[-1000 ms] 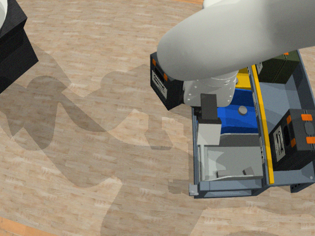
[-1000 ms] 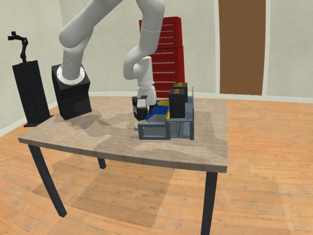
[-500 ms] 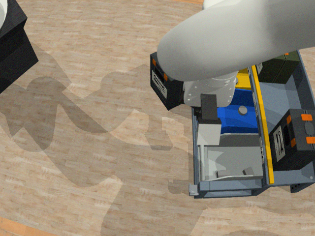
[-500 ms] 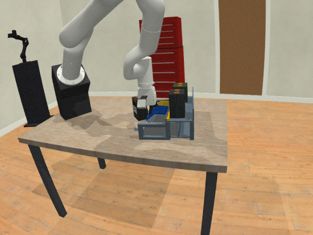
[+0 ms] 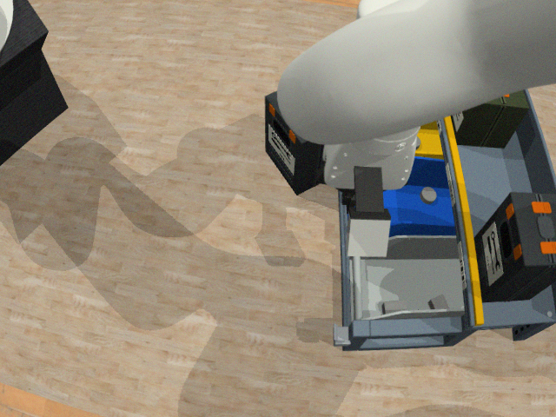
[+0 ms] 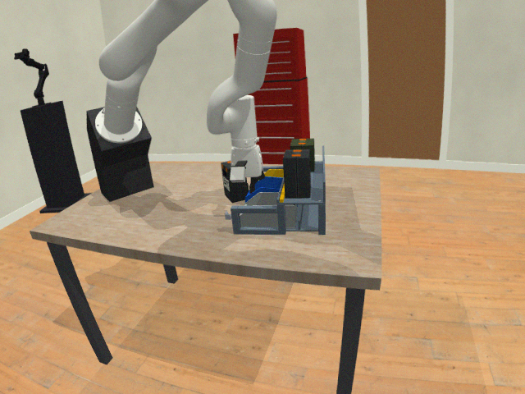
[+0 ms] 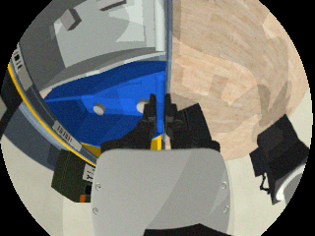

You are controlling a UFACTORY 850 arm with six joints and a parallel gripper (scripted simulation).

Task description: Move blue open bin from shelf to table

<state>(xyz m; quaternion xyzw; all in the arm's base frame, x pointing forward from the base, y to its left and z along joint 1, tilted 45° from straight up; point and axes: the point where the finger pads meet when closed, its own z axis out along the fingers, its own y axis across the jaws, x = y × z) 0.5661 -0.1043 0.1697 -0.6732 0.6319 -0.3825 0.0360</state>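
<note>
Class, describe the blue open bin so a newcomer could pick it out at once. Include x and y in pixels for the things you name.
On the wooden table (image 5: 247, 44) (image 6: 190, 254) (image 7: 236, 49) stands a grey-blue metal shelf (image 5: 404, 328) (image 6: 258, 208) (image 7: 168, 29). In its lower row of open bins, look between the grey bin (image 5: 417, 278) (image 6: 265, 198) (image 7: 98, 44) and the yellow bin (image 5: 431, 143) (image 6: 274, 172) (image 7: 157, 143). The blue open bin (image 5: 417, 213) (image 6: 271, 184) (image 7: 118, 98) is the only blue one there, with round grey parts (image 5: 428, 195) (image 7: 98, 109) inside.
</note>
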